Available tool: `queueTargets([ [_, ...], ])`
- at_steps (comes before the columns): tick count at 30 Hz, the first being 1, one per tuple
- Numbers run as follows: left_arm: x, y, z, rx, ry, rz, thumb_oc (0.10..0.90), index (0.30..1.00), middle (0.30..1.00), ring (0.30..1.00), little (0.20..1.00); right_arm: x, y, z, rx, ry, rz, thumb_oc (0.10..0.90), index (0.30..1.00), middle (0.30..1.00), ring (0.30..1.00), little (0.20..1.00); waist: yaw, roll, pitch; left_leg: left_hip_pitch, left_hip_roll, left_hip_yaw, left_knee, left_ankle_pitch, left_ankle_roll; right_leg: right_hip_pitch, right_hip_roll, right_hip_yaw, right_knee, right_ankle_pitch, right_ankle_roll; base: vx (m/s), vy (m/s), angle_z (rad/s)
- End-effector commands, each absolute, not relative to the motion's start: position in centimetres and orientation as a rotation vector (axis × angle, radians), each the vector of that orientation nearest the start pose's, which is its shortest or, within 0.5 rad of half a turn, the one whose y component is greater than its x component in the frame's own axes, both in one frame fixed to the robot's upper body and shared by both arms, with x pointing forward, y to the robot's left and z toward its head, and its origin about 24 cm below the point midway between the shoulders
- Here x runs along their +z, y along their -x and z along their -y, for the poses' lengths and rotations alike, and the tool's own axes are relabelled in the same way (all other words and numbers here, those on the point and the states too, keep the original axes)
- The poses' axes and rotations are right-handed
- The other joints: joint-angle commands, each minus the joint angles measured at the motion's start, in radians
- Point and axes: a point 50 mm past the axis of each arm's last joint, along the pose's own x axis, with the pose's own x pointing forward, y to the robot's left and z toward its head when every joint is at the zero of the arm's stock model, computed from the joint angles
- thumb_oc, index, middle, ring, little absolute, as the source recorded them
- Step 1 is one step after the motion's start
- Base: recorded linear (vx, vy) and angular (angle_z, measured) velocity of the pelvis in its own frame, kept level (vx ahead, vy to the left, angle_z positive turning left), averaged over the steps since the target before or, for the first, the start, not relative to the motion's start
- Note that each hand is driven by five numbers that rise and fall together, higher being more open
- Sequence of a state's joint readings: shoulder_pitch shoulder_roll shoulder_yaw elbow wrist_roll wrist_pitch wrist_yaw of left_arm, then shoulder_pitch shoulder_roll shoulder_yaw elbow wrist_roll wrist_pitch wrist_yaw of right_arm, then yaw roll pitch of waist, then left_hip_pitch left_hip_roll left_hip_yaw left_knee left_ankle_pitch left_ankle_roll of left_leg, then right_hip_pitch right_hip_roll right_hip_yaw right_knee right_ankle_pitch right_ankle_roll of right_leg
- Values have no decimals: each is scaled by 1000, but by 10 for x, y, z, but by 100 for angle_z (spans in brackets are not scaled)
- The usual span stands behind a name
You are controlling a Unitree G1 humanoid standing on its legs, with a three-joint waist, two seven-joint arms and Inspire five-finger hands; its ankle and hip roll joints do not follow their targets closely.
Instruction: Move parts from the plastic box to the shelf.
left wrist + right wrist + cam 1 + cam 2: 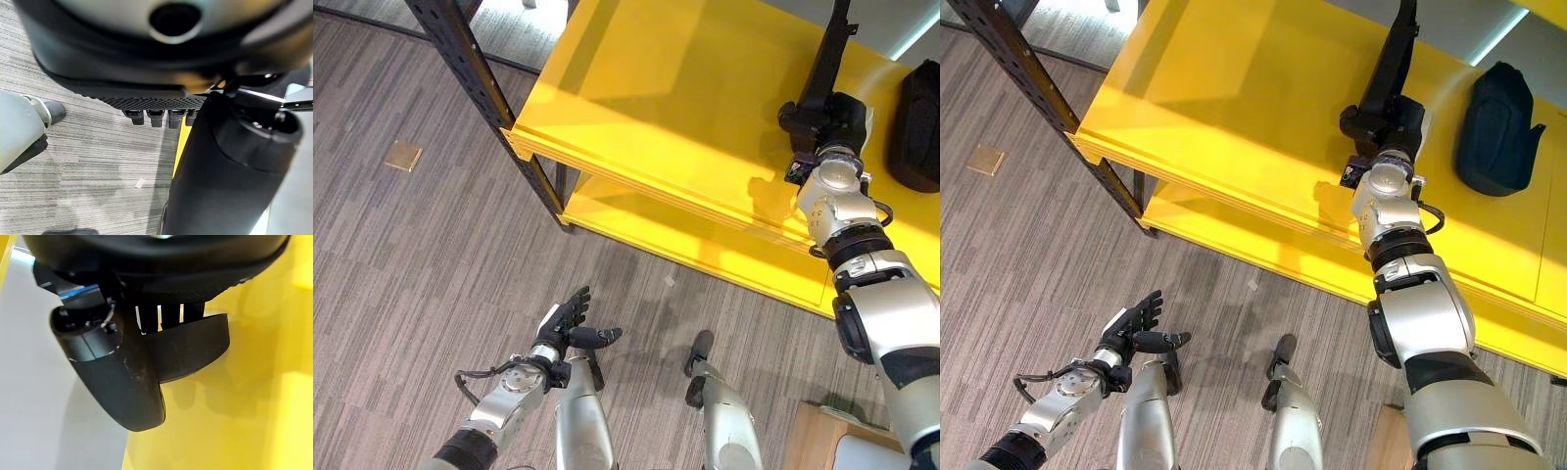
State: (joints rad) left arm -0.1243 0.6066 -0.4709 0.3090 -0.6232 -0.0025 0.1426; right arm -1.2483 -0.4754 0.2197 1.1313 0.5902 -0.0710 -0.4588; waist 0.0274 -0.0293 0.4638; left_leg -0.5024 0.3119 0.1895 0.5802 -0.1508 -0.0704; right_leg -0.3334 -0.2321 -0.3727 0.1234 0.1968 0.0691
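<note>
Yellow shelf top is where I have my right hand, its fingers curled round a long black part held low over it, I judge for setting down. My left hand hangs slack-fingered and empty over the floor.

Right hand grips a black part (over yellow shelf).

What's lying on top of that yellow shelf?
On the yellow shelf lie a dark pouch-like part and a long black part, held by the right robot hand. The hand covers the part's near end.
</note>
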Motion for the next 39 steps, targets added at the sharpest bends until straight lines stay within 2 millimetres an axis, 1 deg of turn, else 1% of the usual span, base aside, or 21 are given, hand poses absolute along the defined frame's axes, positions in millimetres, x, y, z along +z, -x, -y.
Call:
queueTargets([
  [1, 12, -254, -200, -141, -80, -253, 900, 1000, 1000, 1000, 1000, 270, -414, 234, -540, -124, 280, 557, 520, 520, 520, 520, 11, 1, 13, 63, 46, -23, -197, 126, -60, 90, -104, 95, 87, -27, 122, 0, 0, 0],
  [2, 12, -254, -199, -140, -76, -252, 900, 1000, 1000, 1000, 1000, 270, -414, 234, -542, -132, 281, 606, 588, 588, 588, 588, 9, 2, 16, 61, 45, -22, -196, 127, -60, 88, -105, 97, 87, -24, 123, 0, 0, 0],
  [3, 12, -254, -199, -141, -76, -250, 900, 1000, 1000, 1000, 1000, 270, -414, 235, -545, -145, 282, 671, 679, 679, 679, 679, 9, 3, 17, 58, 45, -22, -198, 128, -61, 85, -105, 99, 84, -23, 123, 0, 0, 0],
  [4, 12, -254, -198, -142, -73, -250, 900, 1000, 1000, 1000, 1000, 270, -414, 234, -543, -177, 281, 900, 1000, 1000, 1000, 1000, 7, 4, 21, 55, 46, -23, -198, 130, -61, 82, -104, 99, 82, -20, 124, 0, 0, 0],
  [8, 12, -255, -197, -147, -78, -250, 900, 1000, 1000, 1000, 1000, 271, -413, 236, -553, -177, 284, 900, 1000, 1000, 1000, 1000, 5, 5, 26, 49, 44, -21, -197, 132, -62, 75, -103, 100, 81, -21, 124, 0, 0, 0],
  [15, 9, -254, -198, -126, -56, -262, 900, 1000, 1000, 1000, 1000, 272, -414, 229, -540, -193, 289, 900, 1000, 1000, 1000, 1000, -1, 6, 30, 46, 45, -19, -200, 135, -62, 71, -103, 102, 85, -18, 123, 0, 0, 0],
  [21, 5, -254, -200, -104, -48, -275, 900, 1000, 1000, 1000, 1000, 273, -414, 226, -535, -146, 301, 900, 1000, 1000, 1000, 1000, -5, 2, 32, 46, 44, -20, -204, 136, -60, 68, -104, 100, 89, -12, 123, 0, 0, 0],
  [23, 5, -254, -199, -103, -49, -275, 900, 1000, 1000, 1000, 1000, 271, -414, 225, -533, -155, 297, 900, 1000, 1000, 1000, 1000, -5, 1, 31, 49, 43, -17, -206, 136, -60, 70, -105, 100, 88, -12, 123, 0, 0, 0],
  [25, 2, -254, -200, -93, -53, -287, 900, 1000, 1000, 1000, 1000, 268, -415, 222, -526, -206, 288, 900, 1000, 1000, 1000, 1000, -7, -1, 26, 54, 41, -17, -212, 137, -60, 74, -105, 101, 85, -11, 124, 0, 0, 0],
  [28, 0, -254, -203, -79, -59, -295, 900, 1000, 1000, 1000, 1000, 269, -416, 220, -515, -229, 293, 900, 1000, 1000, 1000, 1000, -7, -3, 22, 55, 43, -17, -209, 136, -60, 75, -104, 99, 87, -11, 124, 0, 0, 0],
  [32, -1, -254, -204, -71, -58, -299, 900, 1000, 1000, 1000, 1000, 271, -416, 212, -483, -203, 313, 900, 1000, 1000, 1000, 1000, -8, -8, 18, 59, 46, -15, -209, 136, -60, 76, -102, 99, 91, -14, 123, 0, 0, 0],
  [35, -2, -253, -206, -63, -62, -301, 900, 1000, 1000, 1000, 1000, 276, -414, 206, -453, -116, 347, 900, 1000, 1000, 1000, 1000, -8, -14, 12, 61, 48, -16, -209, 136, -60, 80, -100, 100, 91, -15, 122, 0, 0, 0],
  [39, -4, -253, -209, -48, -65, -306, 900, 1000, 1000, 1000, 1000, 277, -413, 200, -408, -24, 374, 900, 1000, 1000, 1000, 1000, -10, -22, 6, 67, 51, -16, -212, 138, -60, 82, -97, 100, 92, -17, 120, 0, 0, 0],
])
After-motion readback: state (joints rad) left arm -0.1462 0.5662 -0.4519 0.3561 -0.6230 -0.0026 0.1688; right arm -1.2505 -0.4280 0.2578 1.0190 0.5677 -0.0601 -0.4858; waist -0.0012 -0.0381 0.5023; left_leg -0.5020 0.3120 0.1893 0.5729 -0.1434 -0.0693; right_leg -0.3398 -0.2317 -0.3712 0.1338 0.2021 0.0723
